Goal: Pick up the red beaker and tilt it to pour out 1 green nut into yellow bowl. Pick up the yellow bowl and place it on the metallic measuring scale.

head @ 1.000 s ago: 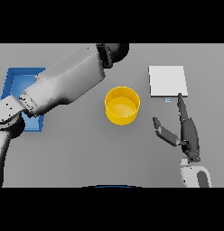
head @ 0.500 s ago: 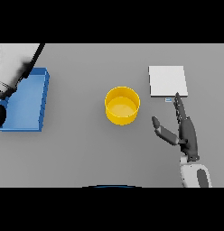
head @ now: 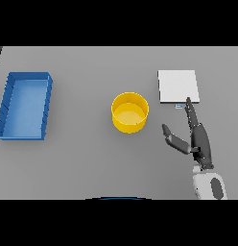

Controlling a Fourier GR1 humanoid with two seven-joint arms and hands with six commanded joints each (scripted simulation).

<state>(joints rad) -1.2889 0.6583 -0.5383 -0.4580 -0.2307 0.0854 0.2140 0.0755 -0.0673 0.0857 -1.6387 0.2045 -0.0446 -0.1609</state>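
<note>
The right hand [head: 199,141] comes up from the bottom edge on the right side of the table [head: 82,158]. Its fingers [head: 191,111] are straight and held together, pointing up toward the far side. The thumb [head: 172,140] sticks out to the left, away from the fingers. The hand holds nothing. Its white and grey arm shows just below it.

The fingertips reach up close to the near edge of the scale [head: 177,86]. The scale is a flat, pale grey square. A tiny light mark sits at its near edge, just beside the fingertips. I cannot tell if the fingertips touch the scale.

The yellow bowl [head: 130,112] stands upright on the table, to the left of the hand and near the thumb, but not touching it. It is also just left of the scale, a little nearer to the robot. The bowl is round and open at the top. I cannot tell if anything small lies inside it.

Far to the left, well apart from the bowl, lies a blue tray [head: 25,105]. It is a long box with low walls, and it looks bare inside.

The left hand does not show. The red beaker does not show either.
</note>
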